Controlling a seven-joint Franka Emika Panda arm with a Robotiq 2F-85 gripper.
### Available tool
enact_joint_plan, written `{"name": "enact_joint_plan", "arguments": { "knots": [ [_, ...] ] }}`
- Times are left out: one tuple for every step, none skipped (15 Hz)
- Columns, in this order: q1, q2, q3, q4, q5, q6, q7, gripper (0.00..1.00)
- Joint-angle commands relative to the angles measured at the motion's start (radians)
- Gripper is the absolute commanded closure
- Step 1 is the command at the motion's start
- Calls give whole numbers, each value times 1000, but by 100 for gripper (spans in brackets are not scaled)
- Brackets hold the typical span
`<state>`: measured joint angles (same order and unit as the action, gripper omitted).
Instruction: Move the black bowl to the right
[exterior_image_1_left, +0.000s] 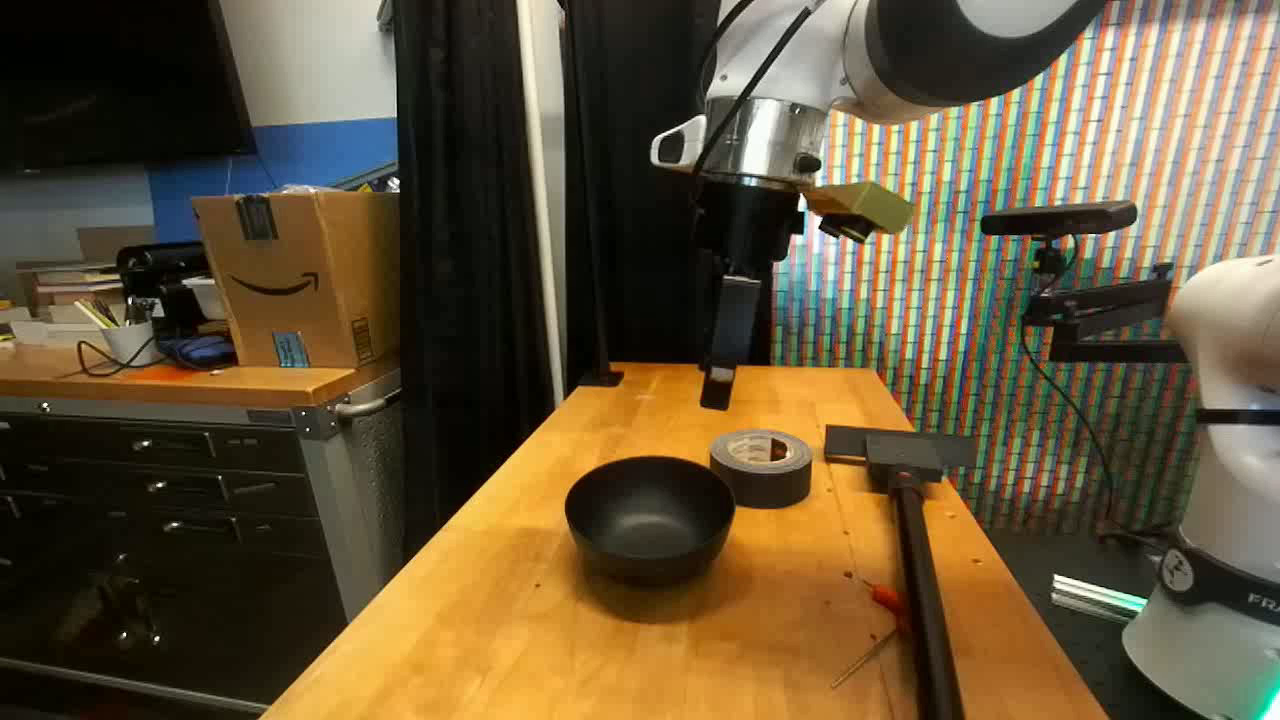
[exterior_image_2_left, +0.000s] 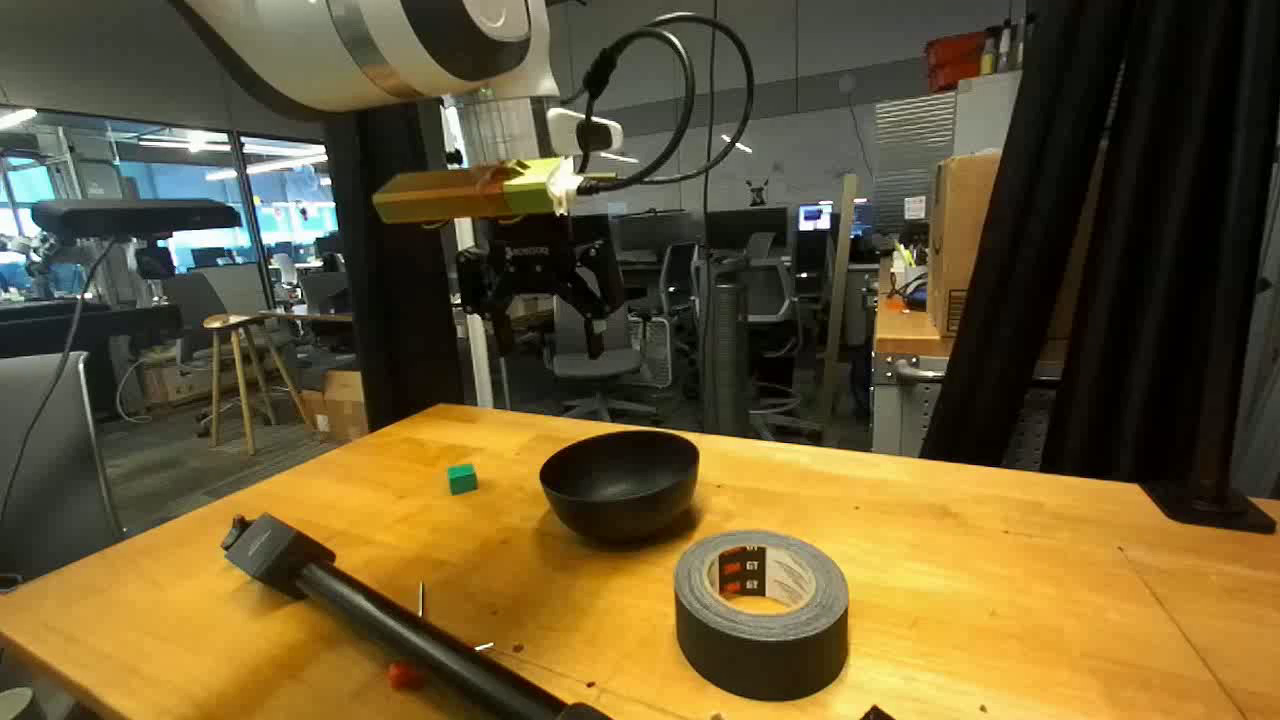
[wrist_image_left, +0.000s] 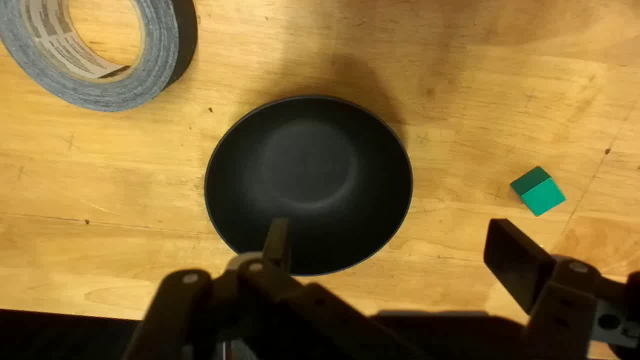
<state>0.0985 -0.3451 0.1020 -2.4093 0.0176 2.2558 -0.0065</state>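
In the wrist view, the black bowl (wrist_image_left: 310, 165) is seen from above, set upright on the wooden surface (wrist_image_left: 475, 100). The roll of tape (wrist_image_left: 160, 45) is partly cut off at upper left, and the green cube (wrist_image_left: 541, 195) is placed to the right; both are set apart from the black bowl. The fingers (wrist_image_left: 517, 265) of the gripper (wrist_image_left: 392, 250) are held wide apart, and part of the lower rim of the black bowl is covered by one of them.

In an exterior view, a long black pole (exterior_image_1_left: 918, 570) is laid along the right side of the surface, with a small red thing (exterior_image_1_left: 885, 597) just beside it. The roll of tape is slightly hidden by the rim of the black bowl. The fingers are seen side-on, so their gap cannot be judged here. A cardboard box (exterior_image_1_left: 290, 280) is placed on a workbench (exterior_image_1_left: 170, 390) at left.

In an exterior view, a grey chair (exterior_image_2_left: 600, 365) is seen behind the surface. The black bowl is shown beyond the roll of tape, with the green cube to its left. The fingers are spread and pointed downward, above the black bowl and apart from it. A black curtain (exterior_image_2_left: 1140, 250) is hung at right.
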Motion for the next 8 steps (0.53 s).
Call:
{"name": "enact_joint_plan", "arguments": {
  "knots": [
    [3, 0, -2, 6, -1, -1, 1, 0],
    [3, -1, -2, 12, -1, -1, 1, 0],
    [3, -2, -2, 17, -1, -1, 1, 0],
    [3, -2, -2, 20, -1, -1, 1, 0],
    [3, -2, -2, 21, -1, -1, 1, 0],
    [3, -2, -2, 21, -1, -1, 1, 0],
    [3, -2, -2, 21, -1, -1, 1, 0],
    [3, -2, -2, 21, -1, -1, 1, 0]
  ]
}}
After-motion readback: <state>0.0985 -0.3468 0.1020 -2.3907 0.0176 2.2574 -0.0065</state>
